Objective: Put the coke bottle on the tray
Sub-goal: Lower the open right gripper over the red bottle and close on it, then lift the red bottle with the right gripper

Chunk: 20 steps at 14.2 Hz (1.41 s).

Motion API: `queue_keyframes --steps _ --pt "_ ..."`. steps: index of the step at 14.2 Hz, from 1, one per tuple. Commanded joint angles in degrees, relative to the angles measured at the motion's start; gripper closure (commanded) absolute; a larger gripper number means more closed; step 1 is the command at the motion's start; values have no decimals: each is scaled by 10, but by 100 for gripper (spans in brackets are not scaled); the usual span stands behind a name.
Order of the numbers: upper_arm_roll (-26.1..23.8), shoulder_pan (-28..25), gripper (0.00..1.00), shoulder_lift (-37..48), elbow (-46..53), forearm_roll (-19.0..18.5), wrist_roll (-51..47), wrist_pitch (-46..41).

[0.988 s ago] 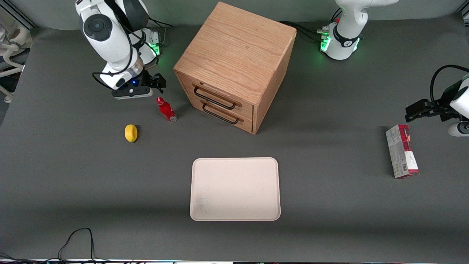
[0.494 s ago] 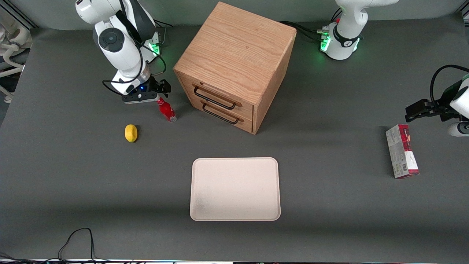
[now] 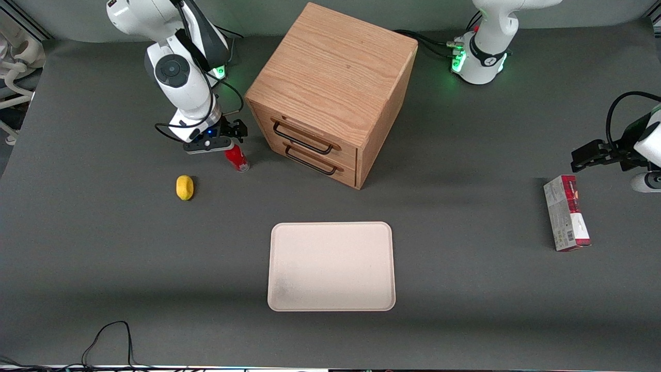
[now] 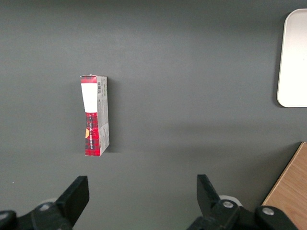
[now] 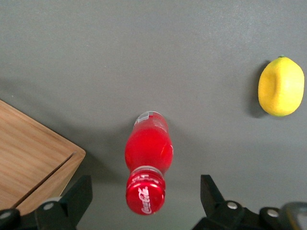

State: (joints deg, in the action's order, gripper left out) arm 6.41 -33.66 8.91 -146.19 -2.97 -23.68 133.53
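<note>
The coke bottle (image 3: 238, 159) (image 5: 147, 153) stands upright on the grey table, close in front of the cabinet's corner; it is slim and red, with a red cap carrying white lettering. My right gripper (image 3: 229, 145) (image 5: 145, 192) hangs open directly above it. In the right wrist view the cap sits midway between the two spread black fingers (image 5: 79, 194), touching neither. The cream-pink tray (image 3: 330, 266) (image 4: 293, 57) lies flat nearer the front camera, with nothing on it.
A wooden two-drawer cabinet (image 3: 330, 88) (image 5: 29, 153) stands beside the bottle. A yellow lemon (image 3: 184, 187) (image 5: 281, 86) lies near the bottle, slightly nearer the camera. A red-and-grey carton (image 3: 566, 213) (image 4: 95, 115) lies toward the parked arm's end.
The right arm has swung toward the cabinet and the front camera, bringing its gripper from beside the bottle to over the cap. The bottle, lemon and tray have not moved.
</note>
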Motion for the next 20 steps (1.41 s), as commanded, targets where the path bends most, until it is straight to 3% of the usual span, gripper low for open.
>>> queue_keyframes --steps 1,4,6,8,10,12,15,16,20 --pt "6 -3 0 -8 5 -9 4 11" --pt "8 -2 0 2 5 -9 3 -6" --pt "18 -3 23 2 6 -9 3 -8" --pt "19 -3 58 2 6 -9 3 -8" --pt "19 -3 79 2 6 -9 0 -8" --pt "19 -4 83 1 6 -8 -3 -9" --pt "19 -4 99 1 9 -7 -8 -9" --pt "19 -4 100 3 12 -7 -9 -11" --pt "21 -4 100 30 126 -2 -5 -167"
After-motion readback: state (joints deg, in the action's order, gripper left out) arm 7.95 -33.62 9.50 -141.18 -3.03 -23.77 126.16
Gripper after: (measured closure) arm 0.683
